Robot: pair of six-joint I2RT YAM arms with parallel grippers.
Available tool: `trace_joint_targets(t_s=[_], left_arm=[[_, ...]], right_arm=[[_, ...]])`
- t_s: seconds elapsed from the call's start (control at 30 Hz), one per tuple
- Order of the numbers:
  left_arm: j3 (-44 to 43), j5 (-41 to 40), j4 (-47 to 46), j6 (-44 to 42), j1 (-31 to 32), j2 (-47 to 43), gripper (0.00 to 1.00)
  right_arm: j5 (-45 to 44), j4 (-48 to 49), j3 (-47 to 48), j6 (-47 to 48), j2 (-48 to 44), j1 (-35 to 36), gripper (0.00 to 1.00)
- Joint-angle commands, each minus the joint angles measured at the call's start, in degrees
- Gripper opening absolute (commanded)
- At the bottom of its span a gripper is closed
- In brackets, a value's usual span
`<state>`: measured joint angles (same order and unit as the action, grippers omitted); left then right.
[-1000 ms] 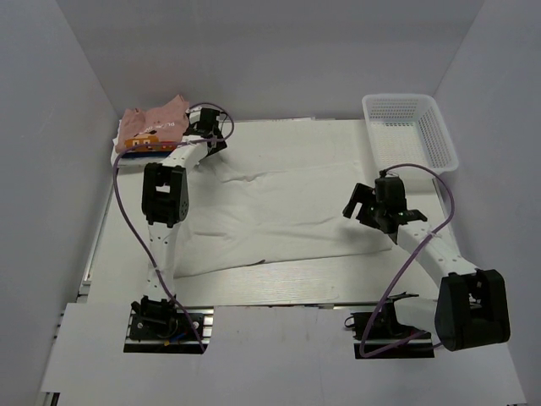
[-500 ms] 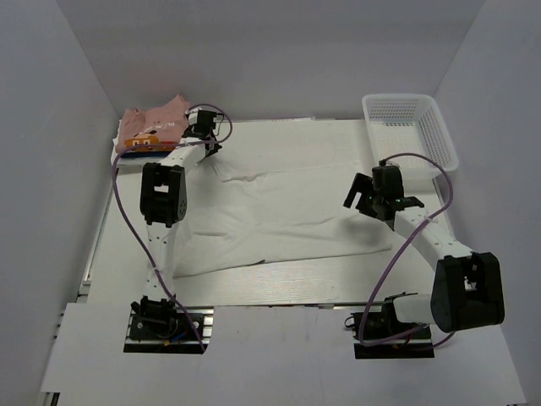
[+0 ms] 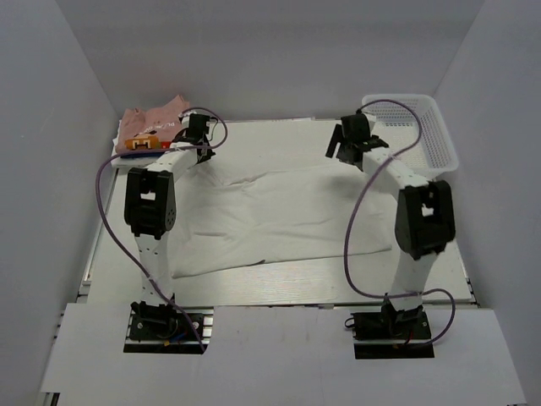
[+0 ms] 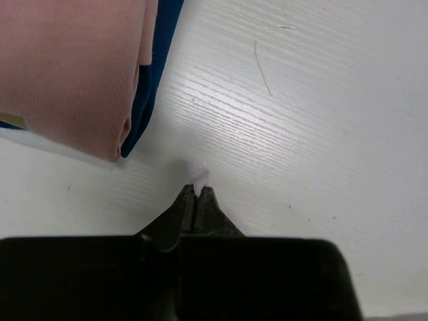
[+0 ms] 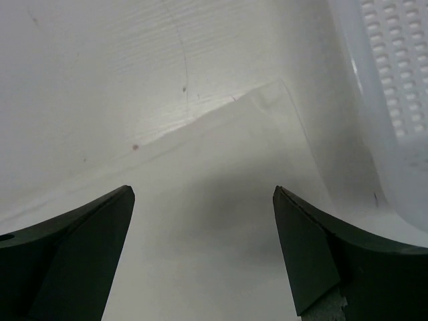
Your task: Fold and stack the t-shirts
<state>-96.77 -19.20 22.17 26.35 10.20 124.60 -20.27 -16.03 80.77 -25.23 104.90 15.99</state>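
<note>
The right fingers (image 5: pixel 80 234), released, have been brought over the white t-shirt (image 3: pixel 279 211), far right corner — far left now clenched in the left fingers (image 4: pixel 189 204) — so folding can begin

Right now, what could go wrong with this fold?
1. Left pincer is shut on only a tuft of the white t-shirt; it may slip.
2. Right pincer is open over the shirt's corner, beside the basket; it could bump it.
3. Folded stack sits close by the left pincer; a pull may drag it.
</note>
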Motion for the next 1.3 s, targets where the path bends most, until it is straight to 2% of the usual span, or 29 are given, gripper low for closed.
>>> trace_joint_targets(t_s=[0.0,0.03,0.07,0.13,0.17,0.2,0.4,0.63,0.83,0.93,1.03,1.07,1.13,1.17,1.2,1.23,1.27], left_arm=[[0.71,0.66,-0.47,-1.12,0.0,-4.44,0.0],[0.71,0.66,0.14,-1.12,0.0,-4.45,0.0],[0.71,0.66,0.15,-1.12,0.0,-4.45,0.0],[0.18,1.18,1.46,-1.12,0.0,-4.45,0.0],[0.18,1.18,1.47,-1.12,0.0,-4.45,0.0],[0.7,1.18,1.47,-1.12,0.0,-4.97,0.0],[5.71,1.18,0.42,-1.65,0.0,-7.53,0.0],[8.09,1.71,-0.11,-1.65,0.0,-10.16,0.0],[9.5,1.71,0.5,-1.65,0.0,-12.7,0.0],[13.26,1.71,0.5,-1.65,0.53,-14.46,0.0],[15.03,1.71,-0.03,-1.65,1.05,-16.05,0.0],[15.03,1.71,-0.03,-1.65,1.05,-16.66,0.0],[15.64,1.71,-0.03,-1.65,1.05,-17.46,0.0],[15.65,1.71,-0.03,-1.65,1.05,-18.15,0.0],[16.17,1.71,-0.03,-1.65,1.05,-18.16,0.0],[16.18,2.23,-0.03,-1.65,1.05,-18.94,0.0],[16.18,2.24,-0.03,-1.65,1.05,-19.65,0.0]], right_arm=[[-7.23,-5.66,11.81,1.86,9.16,1.32,0.9],[-9.85,-10.03,14.3,0.55,15.36,1.33,0.9],[-10.92,-11.72,22.42,0.36,17.51,1.15,0.9],[-14.61,-17.41,27.66,-1.91,22.77,1.15,0.9],[-15.32,-18.15,32.91,-2.45,25.41,0.89,0.9],[-15.85,-18.59,34.0,-2.8,27.01,0.97,0.9],[-19.19,-13.6,34.54,-5.61,29.3,0.54,0.9],[-19.98,-16.05,35.51,-7.2,32.64,0.36,0.9],[-16.73,-15.17,37.25,-8.52,35.63,-0.08,0.9],[-15.85,-16.75,37.53,-9.57,36.51,-0.26,0.89],[-15.85,-17.72,34.3,-10.01,35.2,0.18,0.83],[-15.68,-17.63,33.41,-10.1,34.15,0.1,0.74],[-16.2,-16.67,29.81,-10.53,31.26,0.27,0.64],[-16.81,-15.88,26.14,-10.71,30.37,0.01,0.51],[-16.9,-15.61,25.15,-10.97,29.75,0.09,0.44],[-17.86,-14.83,23.57,-11.15,28.01,-0.08,0.28],[-18.22,-14.56,21.99,-11.07,27.55,0.01,0.2]])
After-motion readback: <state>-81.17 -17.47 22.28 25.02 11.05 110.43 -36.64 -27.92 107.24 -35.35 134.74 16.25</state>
